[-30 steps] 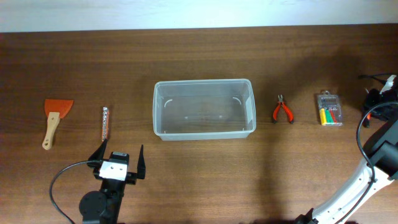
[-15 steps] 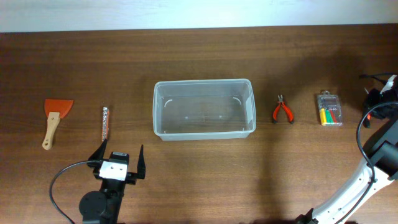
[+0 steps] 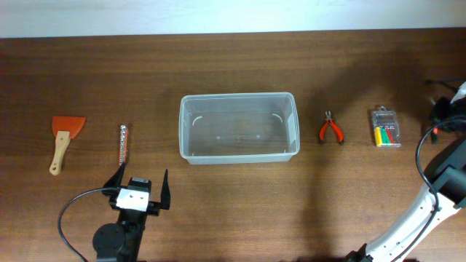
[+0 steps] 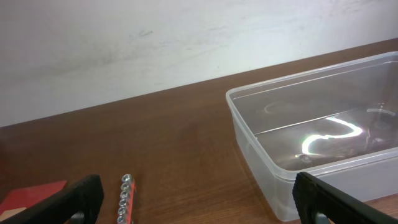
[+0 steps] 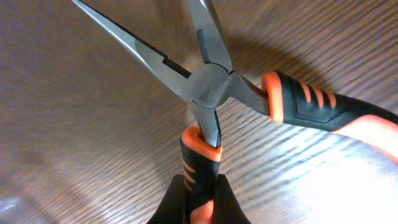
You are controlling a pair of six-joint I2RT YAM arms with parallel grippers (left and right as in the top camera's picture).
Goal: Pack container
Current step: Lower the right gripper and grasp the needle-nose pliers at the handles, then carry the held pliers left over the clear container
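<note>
Container (image 3: pixel 233 131) sits mid-table (image 3: pixel 233 65), upright, lid off, nothing inside. In the left wrist view its left end is right of centre, with glare on the floor.

Left gripper (image 3: pixel 140 180) is at the near-left, fingers spread wide and holding nothing. It's near the container's near-left corner but not touching it.

Right gripper (image 5: pixel 196 194) is pinched on one orange/black handle of the long-nose pliers (image 5: pixel 211 87). The plier tips are splayed and the other handle sticks out to the right. Wood grain behind is blurred, so I can't tell if the pliers touch the table.

Right arm (image 3: pixel 437 196) runs up the far right edge of the overhead view.

Left of the container:
- Orange scraper (image 3: pixel 64 142) with a wooden handle, furthest left.
- Metal bit strip (image 3: pixel 123 144) between the scraper and the container.

Right of the container:
- Small red pliers (image 3: pixel 331 129), near the container.
- Clear bit case (image 3: pixel 385 129), further right.

All four lie flat and apart from each other.
</note>
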